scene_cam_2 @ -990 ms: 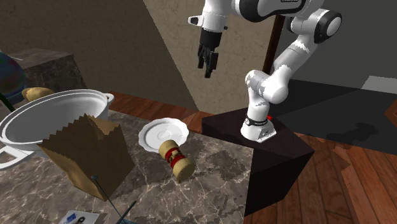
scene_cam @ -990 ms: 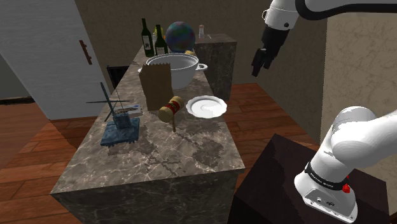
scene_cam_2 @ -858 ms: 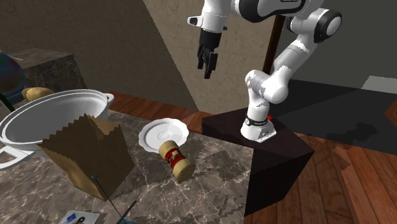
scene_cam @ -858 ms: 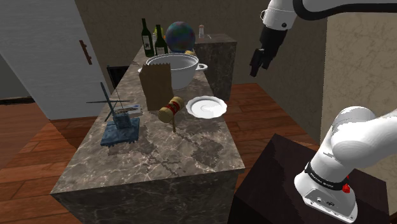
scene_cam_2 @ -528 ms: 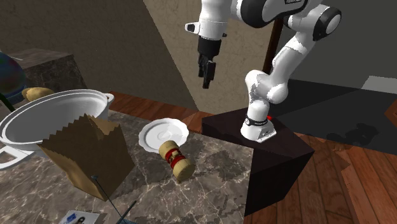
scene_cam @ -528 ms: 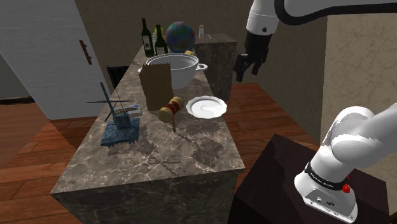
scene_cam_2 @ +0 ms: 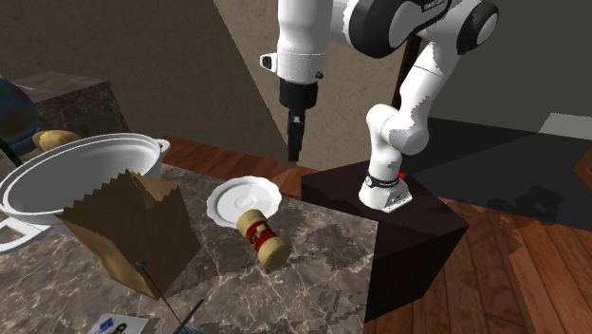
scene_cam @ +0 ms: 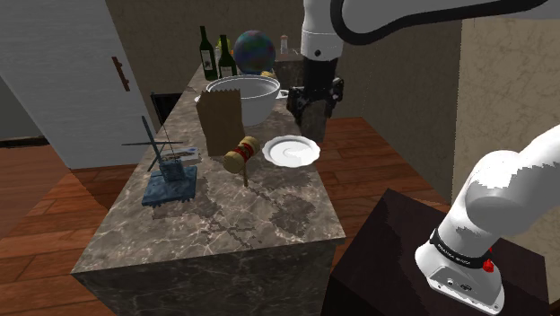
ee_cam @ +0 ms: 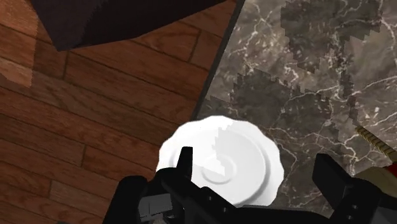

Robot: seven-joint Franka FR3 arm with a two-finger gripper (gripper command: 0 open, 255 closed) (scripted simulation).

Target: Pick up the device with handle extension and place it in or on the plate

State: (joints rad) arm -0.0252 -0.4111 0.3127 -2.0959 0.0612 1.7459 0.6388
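Gripper (scene_cam: 310, 124) is seen above the counter's far edge, hanging over the white plate (scene_cam: 291, 150) and clear of it. No contact with anything.

Jaws are spread apart with nothing clasped. In the wrist view the two black fingers (ee_cam: 185, 167) are seen well separated, and the plate (ee_cam: 222, 162) lies framed between them, partly covered by the gripper (ee_cam: 257, 191) body.

Target is taken to be the wooden mallet-like tool (scene_cam: 240, 153), with red bands and a thin handle. It is laid flat on the marble counter (scene_cam: 233, 215), just beside the plate on the shoulder view's left, and close to the brown paper bag (scene_cam: 220, 124).

In the second exterior view the tool (scene_cam_2: 263, 237) is found just below the plate (scene_cam_2: 245, 201), touching or nearly touching its rim; which one cannot be told. The gripper (scene_cam_2: 295, 152) is seen above and to the right of both.

In the wrist view only the tool's striped handle (ee_cam: 375, 141) and a bit of wood are caught, outside the finger on that side, not between the jaws.

A large white pot (scene_cam: 242, 94) is seen behind the bag.
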